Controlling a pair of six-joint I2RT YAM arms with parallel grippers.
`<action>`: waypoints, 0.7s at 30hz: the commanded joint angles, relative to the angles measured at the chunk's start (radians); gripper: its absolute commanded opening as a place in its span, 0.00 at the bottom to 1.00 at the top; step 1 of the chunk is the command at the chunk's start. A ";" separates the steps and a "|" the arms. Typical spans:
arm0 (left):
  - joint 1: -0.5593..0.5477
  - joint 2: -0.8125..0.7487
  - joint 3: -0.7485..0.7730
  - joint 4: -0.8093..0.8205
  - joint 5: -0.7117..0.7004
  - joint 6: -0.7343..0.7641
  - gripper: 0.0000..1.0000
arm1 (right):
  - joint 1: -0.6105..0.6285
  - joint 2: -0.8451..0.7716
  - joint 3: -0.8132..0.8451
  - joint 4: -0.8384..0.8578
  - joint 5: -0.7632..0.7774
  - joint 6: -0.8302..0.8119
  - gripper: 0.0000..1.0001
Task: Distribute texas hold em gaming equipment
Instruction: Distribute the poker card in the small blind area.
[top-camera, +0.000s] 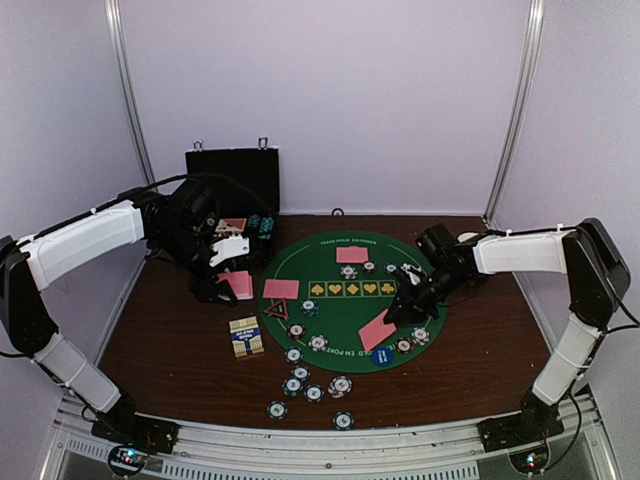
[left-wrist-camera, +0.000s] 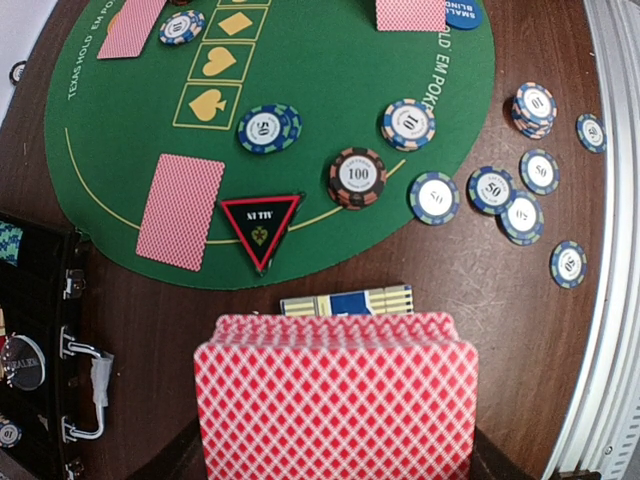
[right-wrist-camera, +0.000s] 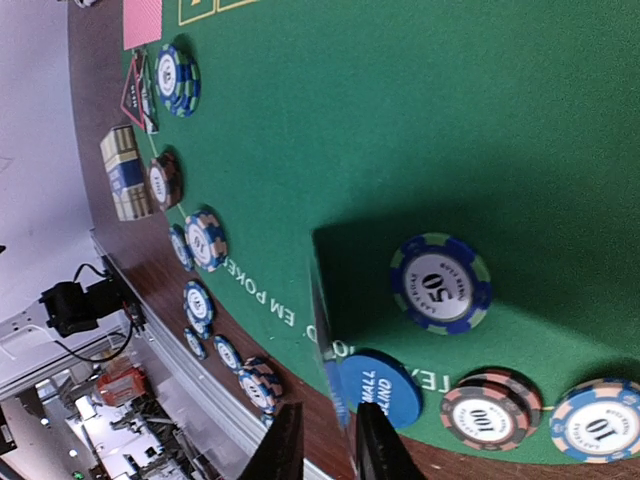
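My left gripper (top-camera: 222, 272) is shut on a deck of red-backed playing cards (left-wrist-camera: 335, 395), held just left of the green poker mat (top-camera: 345, 300); its fingers are mostly hidden behind the deck. Beyond the deck lie a red-edged triangle (left-wrist-camera: 260, 228) and a face-down card (left-wrist-camera: 181, 211). My right gripper (top-camera: 402, 308) is opening to let go of one card (top-camera: 378, 331), seen edge-on (right-wrist-camera: 328, 330) and tilted over the mat's near rim beside the blue small-blind disc (right-wrist-camera: 378, 390). A 50 chip (right-wrist-camera: 441, 284), a 100 chip (right-wrist-camera: 490, 410) and a 10 chip (right-wrist-camera: 600, 420) lie close by.
The black hinged case (top-camera: 232, 175) stands open at the back left, its edge beside my left gripper (left-wrist-camera: 40, 380). A striped card box (top-camera: 246, 337) lies on the wood left of the mat. Several loose chips (top-camera: 310, 385) lie near the front rail (top-camera: 320, 440).
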 joint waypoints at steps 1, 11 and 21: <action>0.001 0.004 0.032 0.004 0.022 0.014 0.25 | -0.005 -0.001 0.064 -0.131 0.146 -0.094 0.29; 0.001 -0.001 0.035 0.002 0.020 0.013 0.25 | 0.043 -0.085 0.205 -0.156 0.267 -0.058 0.62; 0.001 0.007 0.052 0.002 0.041 -0.001 0.24 | 0.254 0.050 0.296 0.364 0.051 0.323 0.86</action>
